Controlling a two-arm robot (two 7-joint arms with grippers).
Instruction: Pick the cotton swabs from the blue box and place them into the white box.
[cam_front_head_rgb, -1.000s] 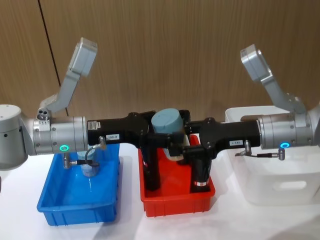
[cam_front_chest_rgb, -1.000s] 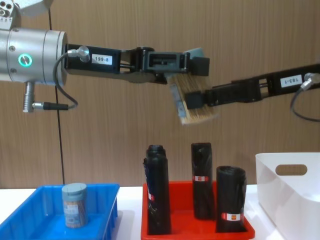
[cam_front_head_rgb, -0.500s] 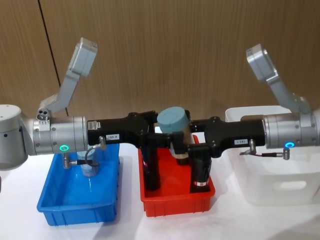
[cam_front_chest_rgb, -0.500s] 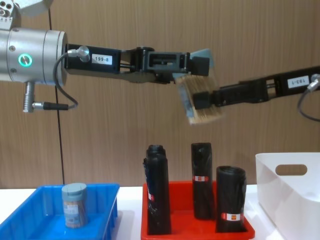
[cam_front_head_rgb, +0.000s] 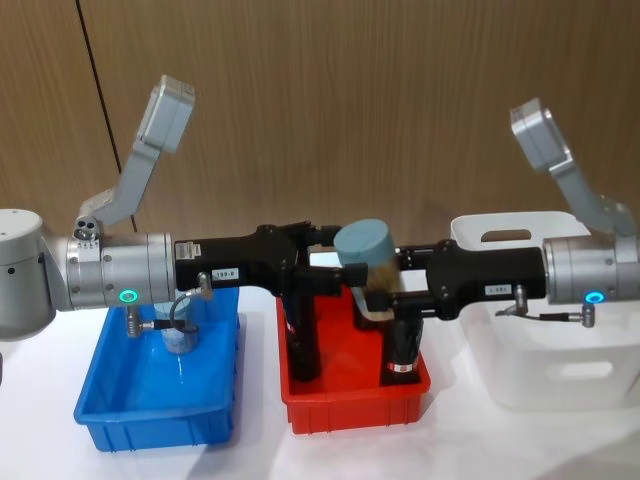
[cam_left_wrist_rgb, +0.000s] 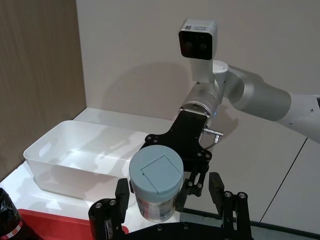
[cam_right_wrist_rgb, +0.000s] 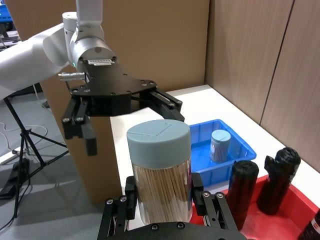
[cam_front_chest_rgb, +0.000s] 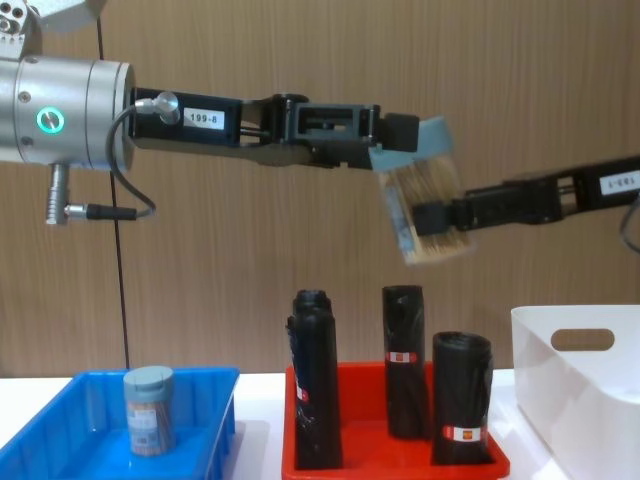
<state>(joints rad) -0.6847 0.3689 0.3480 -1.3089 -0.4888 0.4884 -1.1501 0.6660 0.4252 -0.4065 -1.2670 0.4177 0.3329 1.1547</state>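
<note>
The right gripper (cam_front_chest_rgb: 432, 216) has the tub of cotton swabs (cam_right_wrist_rgb: 160, 175) clamped between its two black fingers, squeezing the clear wall low on either side, up in the air over the red tray (cam_front_head_rgb: 350, 405). The right wrist view gives a good look at that tub: a clear plastic cylinder, packed tight with pale tan sticks standing side by side, capped with a round grey-blue lid (cam_right_wrist_rgb: 158, 135) that carries a faint square outline on top. From the chest it sits tilted, lid leaning up and over toward the left gripper (cam_front_chest_rgb: 398, 130), which reaches in level from the left with its fingers spread wide and nothing between them. The lid's edge is right at that gripper's tip, though whether the two touch cannot be told. Down below, three tall black rolls (cam_front_chest_rgb: 405, 360) with red labels stand upright in the red tray, beneath the held tub. To the left, the blue box (cam_front_head_rgb: 150, 420) sits on the white counter (cam_front_head_rgb: 260, 455) with a second tub (cam_front_chest_rgb: 148, 410) standing upright inside it, same grey-blue lid, toward the back of the box. Off to the right, the white box (cam_front_chest_rgb: 580, 400) stands beside the red tray, its oval handle cut-out facing forward, and the held tub hangs short of it, between the two boxes.
</note>
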